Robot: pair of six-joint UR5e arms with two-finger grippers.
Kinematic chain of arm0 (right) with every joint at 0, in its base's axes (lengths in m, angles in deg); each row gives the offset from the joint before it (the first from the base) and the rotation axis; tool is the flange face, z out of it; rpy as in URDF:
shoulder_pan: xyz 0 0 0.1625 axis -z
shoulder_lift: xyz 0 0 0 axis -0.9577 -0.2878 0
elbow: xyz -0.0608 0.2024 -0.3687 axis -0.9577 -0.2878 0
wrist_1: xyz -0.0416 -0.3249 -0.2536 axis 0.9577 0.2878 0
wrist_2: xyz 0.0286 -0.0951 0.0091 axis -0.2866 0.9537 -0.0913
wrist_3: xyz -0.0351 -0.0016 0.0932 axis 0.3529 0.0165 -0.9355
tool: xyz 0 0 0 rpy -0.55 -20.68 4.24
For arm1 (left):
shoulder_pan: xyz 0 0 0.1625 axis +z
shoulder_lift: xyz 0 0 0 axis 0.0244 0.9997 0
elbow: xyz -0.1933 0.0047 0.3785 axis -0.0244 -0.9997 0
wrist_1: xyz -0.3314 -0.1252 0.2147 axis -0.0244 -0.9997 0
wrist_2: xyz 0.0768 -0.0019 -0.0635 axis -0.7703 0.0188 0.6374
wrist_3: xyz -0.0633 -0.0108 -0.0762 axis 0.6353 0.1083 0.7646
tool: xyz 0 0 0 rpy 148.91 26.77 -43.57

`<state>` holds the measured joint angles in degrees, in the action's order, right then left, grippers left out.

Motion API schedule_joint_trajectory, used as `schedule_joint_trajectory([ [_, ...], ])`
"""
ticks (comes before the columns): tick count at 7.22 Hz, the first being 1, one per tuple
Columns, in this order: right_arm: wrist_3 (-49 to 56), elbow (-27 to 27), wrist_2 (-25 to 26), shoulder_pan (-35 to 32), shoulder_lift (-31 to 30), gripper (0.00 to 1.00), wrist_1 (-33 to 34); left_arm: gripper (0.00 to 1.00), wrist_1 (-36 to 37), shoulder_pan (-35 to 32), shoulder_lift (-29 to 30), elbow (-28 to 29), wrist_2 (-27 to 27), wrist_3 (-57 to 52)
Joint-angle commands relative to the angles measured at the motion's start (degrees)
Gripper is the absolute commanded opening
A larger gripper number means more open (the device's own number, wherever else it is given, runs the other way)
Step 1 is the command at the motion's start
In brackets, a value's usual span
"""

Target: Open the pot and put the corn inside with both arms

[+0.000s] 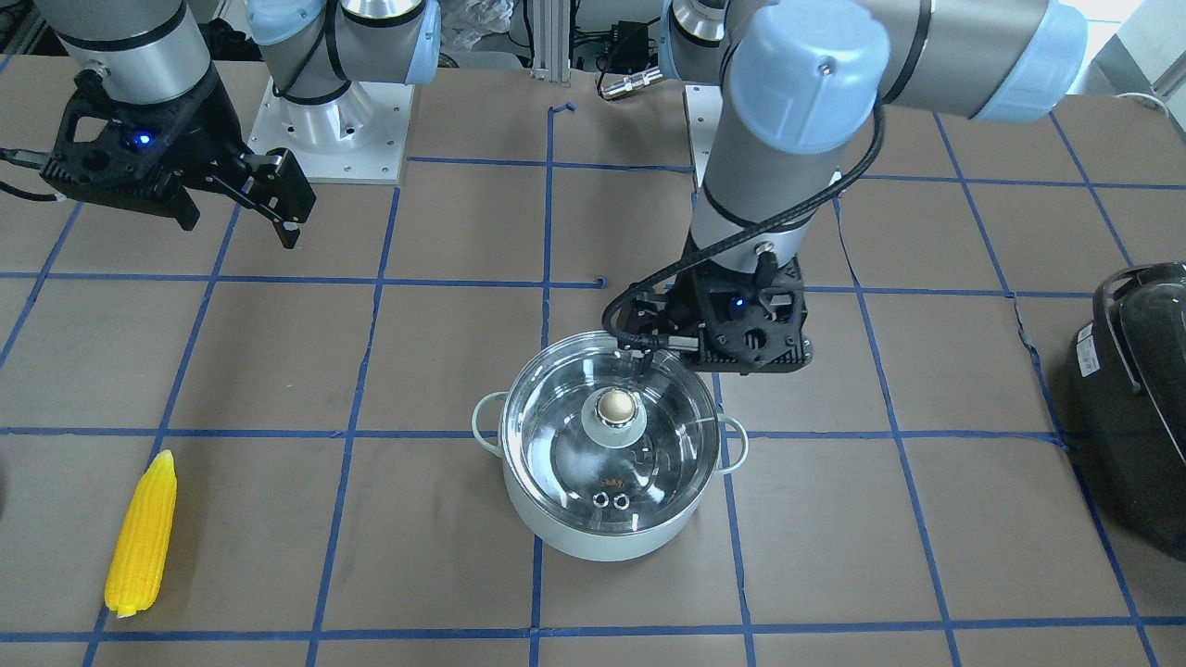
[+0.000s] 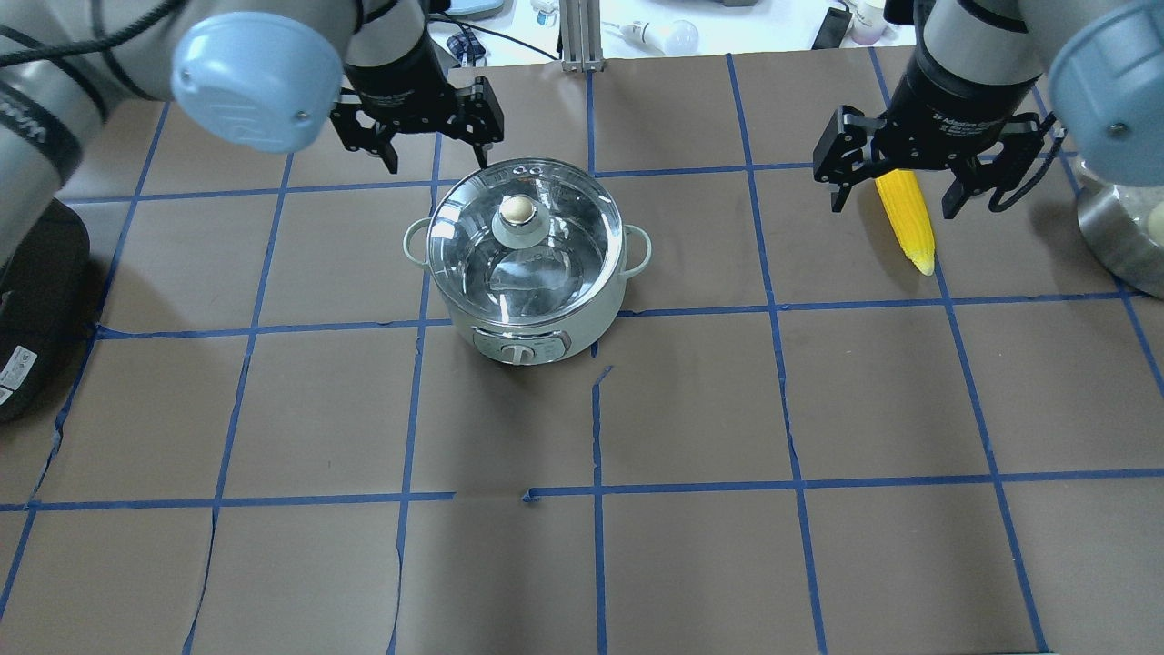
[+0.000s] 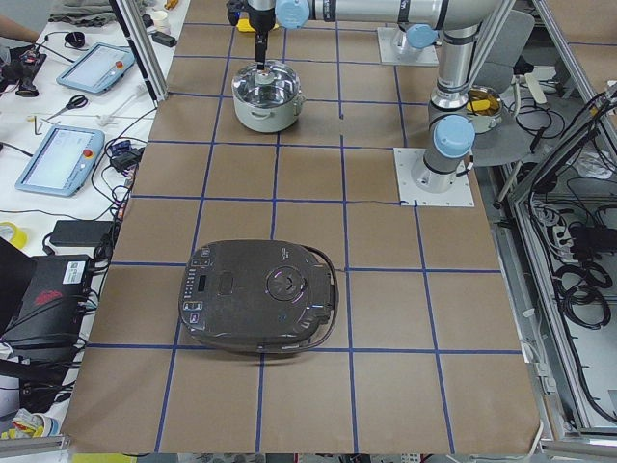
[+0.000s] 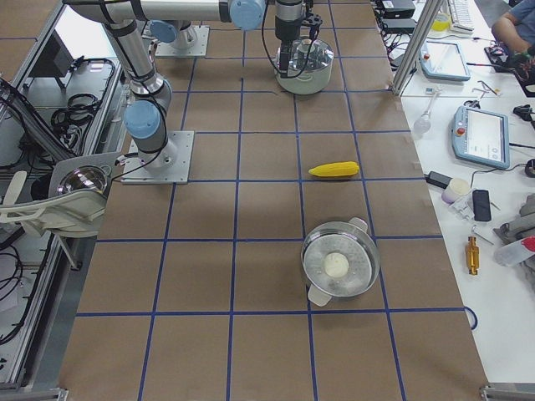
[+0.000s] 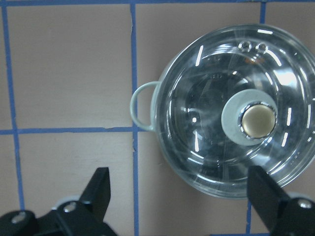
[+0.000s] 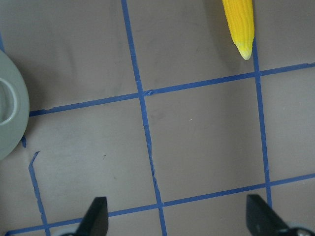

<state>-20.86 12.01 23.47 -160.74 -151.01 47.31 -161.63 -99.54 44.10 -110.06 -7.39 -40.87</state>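
Left arm [image 2: 245, 77]: reaches forward, wrist vertical. Left gripper [image 2: 436, 159]: points down, jaws wide apart, empty, fingers [image 5: 101, 189] both visible in wrist view. Right arm [image 2: 978, 45]: reaches forward, wrist vertical. Right gripper [image 2: 893, 207]: points down, jaws wide apart, empty.

Brown table [image 2: 691, 400], blue tape grid [image 2: 789, 428]
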Motion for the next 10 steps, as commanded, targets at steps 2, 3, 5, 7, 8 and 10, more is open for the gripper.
schedule_joint_trajectory([
  [2,10.4,0.0,0.4,10.6,7.7,1.0,7.1,1.0,4.2,-3.0,6.1,0.3,0.2,4.7],
  [3,16.5,0.0,0.1,14.0,11.0,1.0,10.5,1.0,5.6,-3.4,7.1,0.2,0.2,5.2],
  [5,22.0,0.4,0.1,15.3,16.5,1.0,21.0,0.95,5.8,-3.6,7.9,-0.3,0.3,5.7],
  [7,22.4,3.2,-3.8,15.3,20.8,1.0,30.3,0.77,5.8,-4.7,7.5,-2.2,0.8,6.0],
  [8,25.4,4.3,-6.3,15.3,23.3,1.0,34.3,0.76,5.8,-4.7,7.2,-2.7,1.1,5.9],
  [10,34.0,4.5,-6.3,15.5,27.2,1.0,39.2,0.61,5.8,-4.7,6.4,-2.7,1.2,5.3],
])
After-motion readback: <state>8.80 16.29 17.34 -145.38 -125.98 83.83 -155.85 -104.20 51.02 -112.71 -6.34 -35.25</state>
